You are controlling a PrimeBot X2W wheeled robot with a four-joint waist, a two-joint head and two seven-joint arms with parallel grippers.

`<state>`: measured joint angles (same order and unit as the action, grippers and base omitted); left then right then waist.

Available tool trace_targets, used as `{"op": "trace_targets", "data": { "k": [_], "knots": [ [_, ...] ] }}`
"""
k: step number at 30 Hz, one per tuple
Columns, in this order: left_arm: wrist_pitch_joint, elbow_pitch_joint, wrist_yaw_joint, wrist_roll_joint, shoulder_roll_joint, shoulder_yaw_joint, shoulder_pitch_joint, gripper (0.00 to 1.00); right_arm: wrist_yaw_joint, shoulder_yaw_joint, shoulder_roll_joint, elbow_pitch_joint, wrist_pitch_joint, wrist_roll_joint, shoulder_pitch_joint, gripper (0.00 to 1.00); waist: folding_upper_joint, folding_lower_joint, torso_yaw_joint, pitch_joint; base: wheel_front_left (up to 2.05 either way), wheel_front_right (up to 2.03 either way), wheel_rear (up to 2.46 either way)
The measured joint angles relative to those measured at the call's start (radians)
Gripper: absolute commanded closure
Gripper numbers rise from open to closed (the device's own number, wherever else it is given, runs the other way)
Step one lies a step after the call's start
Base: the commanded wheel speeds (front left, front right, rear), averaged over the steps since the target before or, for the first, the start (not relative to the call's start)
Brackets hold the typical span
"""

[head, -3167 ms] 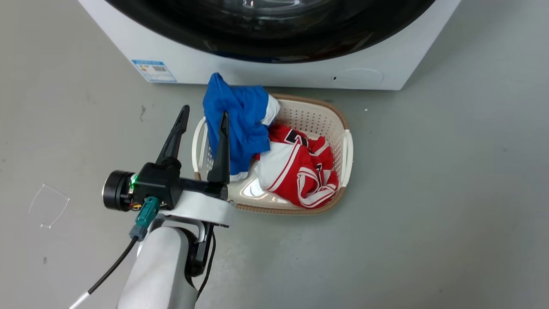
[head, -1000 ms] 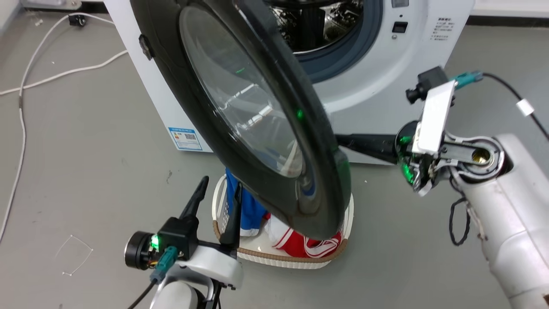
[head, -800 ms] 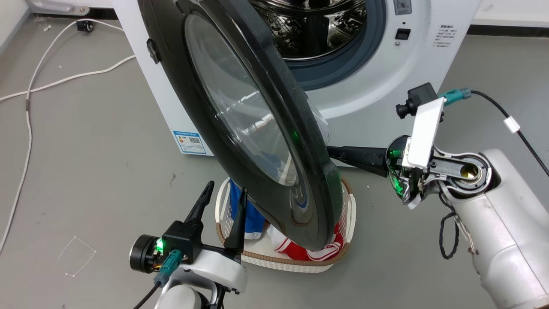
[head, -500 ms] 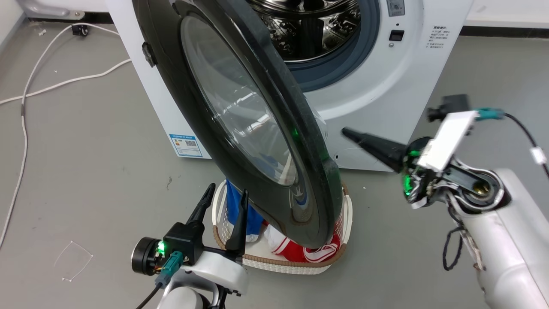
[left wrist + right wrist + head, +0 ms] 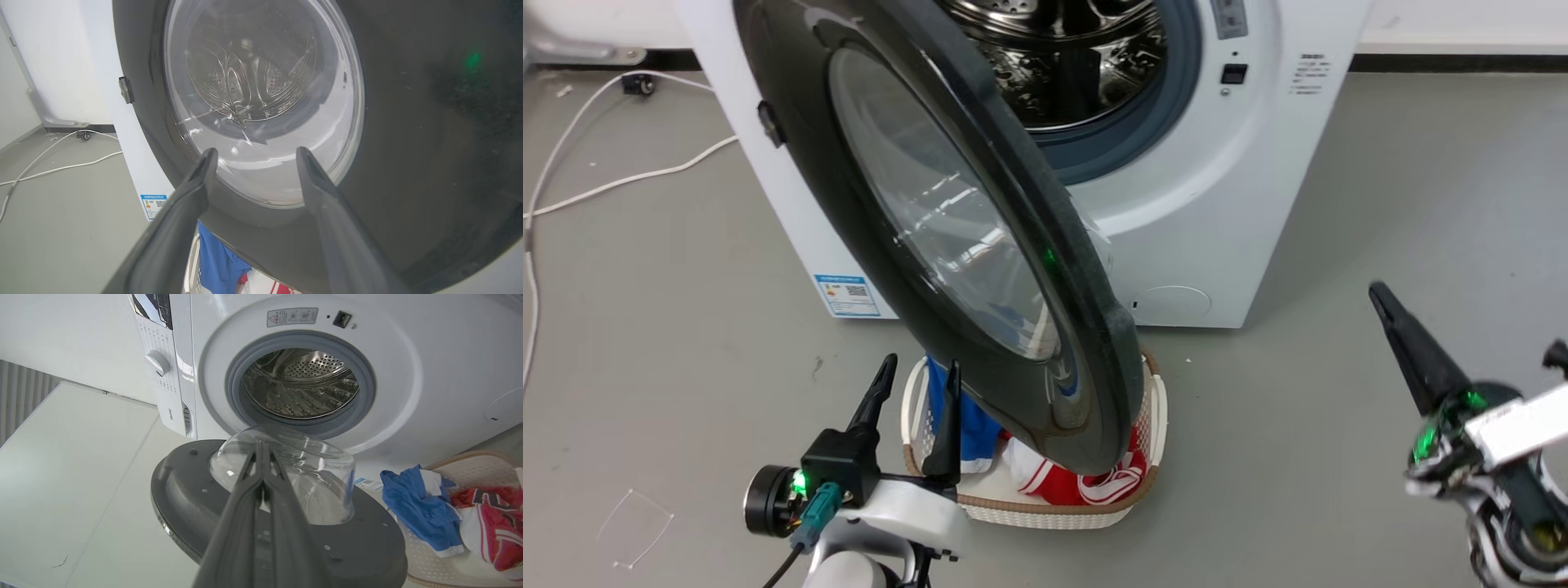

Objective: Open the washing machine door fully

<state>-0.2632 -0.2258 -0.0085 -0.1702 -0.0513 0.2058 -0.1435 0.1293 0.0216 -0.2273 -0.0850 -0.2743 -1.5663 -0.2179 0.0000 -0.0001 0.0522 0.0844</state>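
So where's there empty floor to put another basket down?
Bare grey floor lies right of the basket, between the washing machine and the right end effector. More lies left, between the white cable and the left end effector. Under the washing machine door it's crowded.

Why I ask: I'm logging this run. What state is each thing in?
washing machine door: open, swung out above the basket, neither gripper touching it
drum: exposed, no laundry seen inside
laundry basket: on the floor, holding clothes
left gripper: open, holding nothing
right gripper: shut, holding nothing, apart from the door
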Motion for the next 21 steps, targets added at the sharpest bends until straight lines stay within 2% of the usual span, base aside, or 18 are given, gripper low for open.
{"op": "trace_targets", "data": {
  "k": [1,2,4,5,7,9,12,15,21],
  "knots": [
    [0.000,0.002,0.000,0.001,0.000,-0.008,0.004,0.00,0.000,-0.001,0.000,0.023,0.017,0.016,0.030,1.00,0.0000,0.0000,-0.008,0.000,0.00,0.00,0.00],
    [0.000,0.002,0.000,0.003,0.000,-0.013,0.009,0.00,0.000,0.001,0.001,0.040,0.035,0.040,0.055,0.94,0.0000,0.0000,-0.015,-0.001,0.00,0.00,0.00],
    [0.000,0.002,0.000,0.009,0.000,-0.024,0.019,0.00,0.000,0.003,0.007,0.069,0.074,0.074,0.099,0.51,0.0000,0.0000,-0.030,-0.003,0.00,0.00,0.00],
    [0.000,0.002,0.000,0.009,0.000,-0.028,0.021,0.00,0.000,0.007,0.008,0.082,0.094,0.100,0.117,0.00,0.0000,0.0000,-0.037,-0.003,0.00,0.00,0.00],
    [0.000,0.002,0.001,0.013,0.000,-0.036,0.022,0.00,0.000,0.010,0.007,0.102,0.143,0.157,0.142,0.00,0.0000,0.0000,-0.048,-0.004,0.00,0.00,0.00],
    [0.000,0.002,0.001,0.015,0.000,-0.044,0.024,0.00,0.000,0.020,-0.008,0.109,0.203,0.264,0.159,0.00,0.0000,0.0000,-0.055,-0.005,0.00,0.00,0.00],
    [0.000,-0.001,0.001,0.014,0.000,-0.050,0.028,0.00,0.000,0.022,-0.026,0.079,0.301,0.454,0.176,0.00,0.0000,0.0001,-0.059,-0.008,0.00,0.00,0.00],
    [0.000,-0.004,0.001,0.014,0.000,-0.054,0.028,0.00,0.000,-0.014,-0.033,0.022,0.395,0.717,0.173,0.00,0.0000,0.0001,-0.060,-0.012,0.00,0.00,0.00],
    [0.000,-0.008,0.001,0.028,0.000,-0.061,0.033,0.00,0.002,-0.077,0.037,0.001,0.467,1.145,0.156,0.00,0.0001,0.0001,-0.057,-0.026,0.00,0.00,0.00]
  ]
}}
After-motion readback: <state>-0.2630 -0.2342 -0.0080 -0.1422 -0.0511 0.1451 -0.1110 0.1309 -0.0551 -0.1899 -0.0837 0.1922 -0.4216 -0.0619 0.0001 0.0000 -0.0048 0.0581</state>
